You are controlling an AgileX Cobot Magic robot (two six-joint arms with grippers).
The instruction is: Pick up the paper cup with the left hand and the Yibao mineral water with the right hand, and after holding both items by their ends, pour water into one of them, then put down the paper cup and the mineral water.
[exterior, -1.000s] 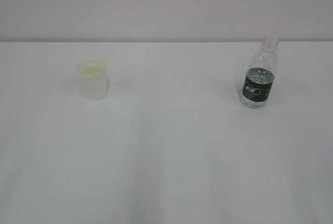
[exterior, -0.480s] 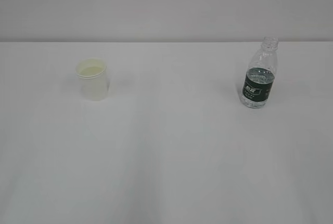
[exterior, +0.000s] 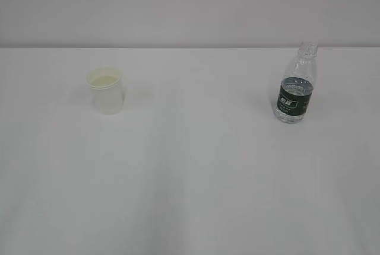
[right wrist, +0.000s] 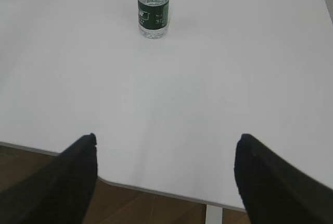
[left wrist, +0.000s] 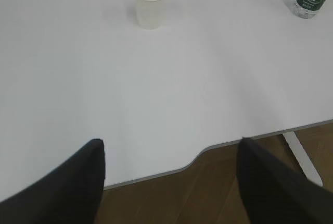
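From my station, both arms sat pulled back at the near edge of the white bench (exterior: 196, 178), neither one showing in the exterior view. The left hand (left wrist: 169, 182) hung over the bench's scalloped front edge, camera tilted down and forward, its two black fingers (left wrist: 67, 187) spread wide with bare benchtop and brown floor (left wrist: 208, 198) between them. Those jaws stood apart and held nothing. The small cream paper cup (left wrist: 150, 2), tapered with a rolled rim, stood upright well ahead of the left jaws, slightly toward the left finger's side of the gap. I could see a pale surface inside it, though whether that was liquid or just the cup's bottom I could not tell.

The right hand (right wrist: 166, 179) held the same backed-off pose, fingers (right wrist: 270, 182) parted wide and empty over the bench edge. The small clear plastic bottle with the dark green label (right wrist: 153, 10) stood upright far ahead of the right jaws, a touch toward the left finger's side. In the exterior view its threaded neck carried no cap and water stood at about the label's top edge.

Cup and bottle stood well apart on the bench, the bottle far off to the right of the left jaws' line.
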